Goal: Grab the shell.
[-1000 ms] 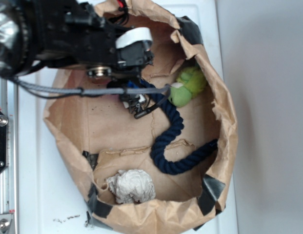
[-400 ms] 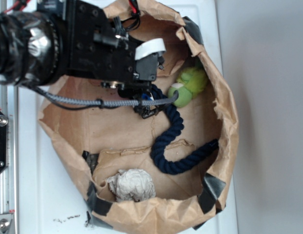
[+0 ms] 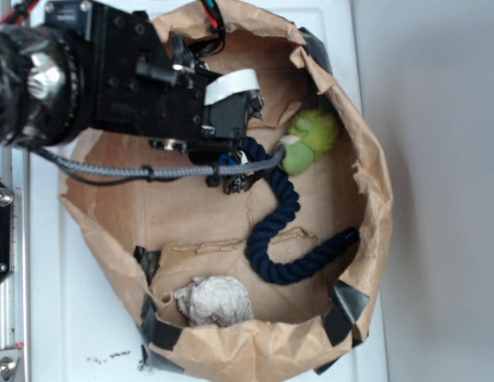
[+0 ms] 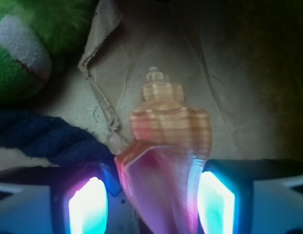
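The shell (image 4: 167,141) fills the middle of the wrist view, with its orange-tan ridged whorl pointing away and its pink body running back between the fingers. My gripper (image 4: 153,197) is open around it. The right pad (image 4: 215,200) is near its side and the left finger's dark edge is near its other side. In the exterior view the gripper (image 3: 233,177) reaches down into the brown paper bag (image 3: 367,183), and the arm hides the shell there.
A green fuzzy ball (image 3: 310,139) lies just right of the gripper, and a dark blue rope (image 3: 278,231) curls from beside the fingers toward the bag's right wall. A whitish crumpled ball (image 3: 215,301) sits at the bag's near side.
The arm has shifted right and turned a little inside the bag, bringing the fingers next to the rope's upper end. Rope, green ball and crumpled ball have stayed put.
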Tool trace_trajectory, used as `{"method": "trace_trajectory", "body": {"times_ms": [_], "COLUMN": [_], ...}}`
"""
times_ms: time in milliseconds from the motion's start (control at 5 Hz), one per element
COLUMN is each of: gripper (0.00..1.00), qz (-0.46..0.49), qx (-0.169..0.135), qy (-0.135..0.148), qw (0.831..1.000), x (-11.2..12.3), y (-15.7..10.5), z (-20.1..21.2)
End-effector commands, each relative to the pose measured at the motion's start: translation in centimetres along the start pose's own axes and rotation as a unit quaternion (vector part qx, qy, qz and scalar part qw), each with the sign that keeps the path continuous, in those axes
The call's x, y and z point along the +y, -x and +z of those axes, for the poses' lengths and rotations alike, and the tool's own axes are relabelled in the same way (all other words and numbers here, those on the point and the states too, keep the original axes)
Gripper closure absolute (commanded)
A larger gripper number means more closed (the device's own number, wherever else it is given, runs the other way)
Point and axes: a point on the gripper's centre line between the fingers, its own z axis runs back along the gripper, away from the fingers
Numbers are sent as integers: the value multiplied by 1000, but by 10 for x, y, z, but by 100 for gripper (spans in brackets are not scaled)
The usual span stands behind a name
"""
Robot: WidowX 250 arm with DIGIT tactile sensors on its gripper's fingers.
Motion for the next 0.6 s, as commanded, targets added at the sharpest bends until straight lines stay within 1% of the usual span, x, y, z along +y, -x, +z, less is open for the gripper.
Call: {"method": "trace_trajectory", "body": {"times_ms": [0,200,400], "gripper": [100,100,100], "qz": [1,1,2], "qx": [-20,-18,-8], "qy": [1,3,16], "qw": [1000,1000,1000], "x": [-3,-2,3], "y": [-8,-7,-11], "z": [17,18,28]}}
